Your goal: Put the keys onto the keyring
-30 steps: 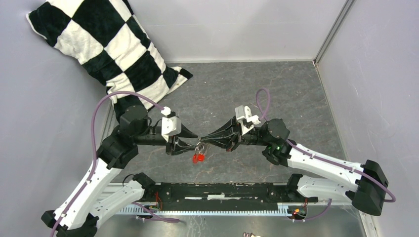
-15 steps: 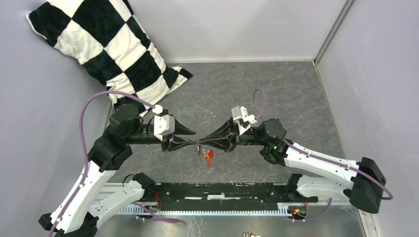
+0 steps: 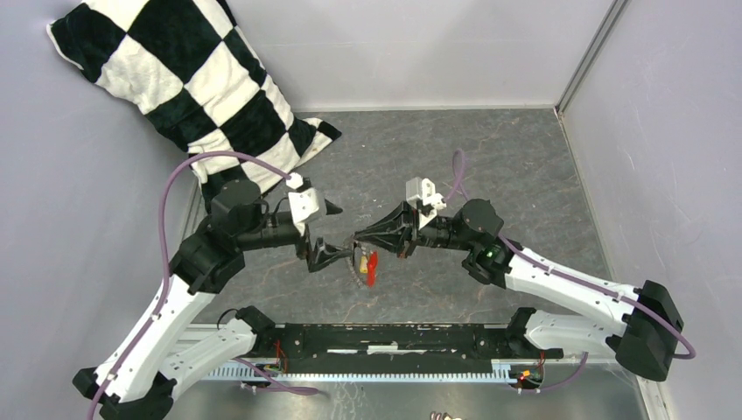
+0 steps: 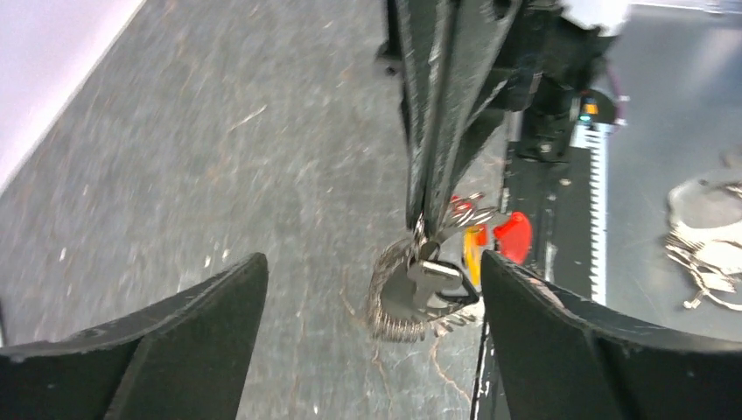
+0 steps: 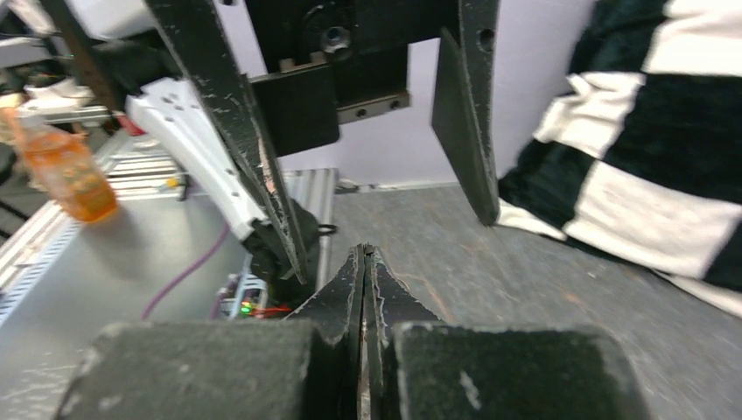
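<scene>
Left wrist view: left claw (image 4: pixel 372 262) wide open, the bunch hanging from the right claw (image 4: pixel 422 223).
The risk, as I judge it: the keyring (image 4: pixel 382 306) is pinched only at the very tips of the right claw's shut fingers, so a twist or a knock from the left claw closing in could shake it loose onto the table (image 4: pixel 219 157). The left claw grips and touches nothing. The ring and its keys (image 4: pixel 424 282) hang between its fingers, just under the right claw's tip.
</scene>
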Robot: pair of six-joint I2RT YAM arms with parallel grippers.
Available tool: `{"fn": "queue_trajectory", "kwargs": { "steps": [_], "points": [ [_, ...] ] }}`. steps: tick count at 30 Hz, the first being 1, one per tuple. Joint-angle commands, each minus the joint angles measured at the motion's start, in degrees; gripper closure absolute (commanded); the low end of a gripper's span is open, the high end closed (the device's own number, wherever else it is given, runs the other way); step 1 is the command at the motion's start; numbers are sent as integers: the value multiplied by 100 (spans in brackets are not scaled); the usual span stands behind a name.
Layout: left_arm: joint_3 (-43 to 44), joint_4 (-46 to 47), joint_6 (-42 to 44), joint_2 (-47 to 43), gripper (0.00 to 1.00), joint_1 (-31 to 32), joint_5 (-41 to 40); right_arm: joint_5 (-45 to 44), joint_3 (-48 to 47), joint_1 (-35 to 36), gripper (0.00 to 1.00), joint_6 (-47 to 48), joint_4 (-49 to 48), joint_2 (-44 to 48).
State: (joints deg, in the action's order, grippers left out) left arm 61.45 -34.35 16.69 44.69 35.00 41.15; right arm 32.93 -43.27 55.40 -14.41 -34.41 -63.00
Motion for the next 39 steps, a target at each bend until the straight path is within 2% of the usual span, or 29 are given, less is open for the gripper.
{"fn": "queue_trajectory", "kwargs": {
  "steps": [1, 6, 12, 17, 23, 27, 30, 35, 37, 39],
  "points": [
    [-190, -412, -349, 427, 1, -18, -1949, -515, 81, -466, 100, 325, 268, 141],
    [-525, -597, 23, 1110, 0, -341, -3630, -1228, 804, -1023, 100, 275, -12, 18],
    [-136, -542, 39, 2299, 0, -2054, -3609, -2507, 1247, -1223, 100, 806, -235, -388],
    [-205, 56, 171, 2783, 0, -2860, -3709, -2977, 1098, -1387, 100, 1172, -614, -893],
    [-1251, 1408, 324, 2126, 0, -2999, -3645, -3225, 515, -1623, 97, 1391, -745, -1803],
    [-1863, 2824, 116, 1712, 0, -3041, -3894, -2992, 222, -1954, 90, 834, -1020, -2518],
    [-1997, 3083, 8, 1896, 0, -3052, -3551, -2876, -21, -2081, 89, 714, -1155, -2997],
    [-2467, 3721, 74, 2239, 0, -3122, -3422, -2844, -97, -2155, 87, 606, -1190, -3374],
    [-2752, 4040, 49, 2196, 0, -3146, -3221, -2919, -7, -2182, 81, 633, -1207, -3379],
    [-3042, 4364, -46, 2084, 0, -3157, -3002, -3000, 84, -2212, 70, 751, -1166, -3361]
  ]
}}
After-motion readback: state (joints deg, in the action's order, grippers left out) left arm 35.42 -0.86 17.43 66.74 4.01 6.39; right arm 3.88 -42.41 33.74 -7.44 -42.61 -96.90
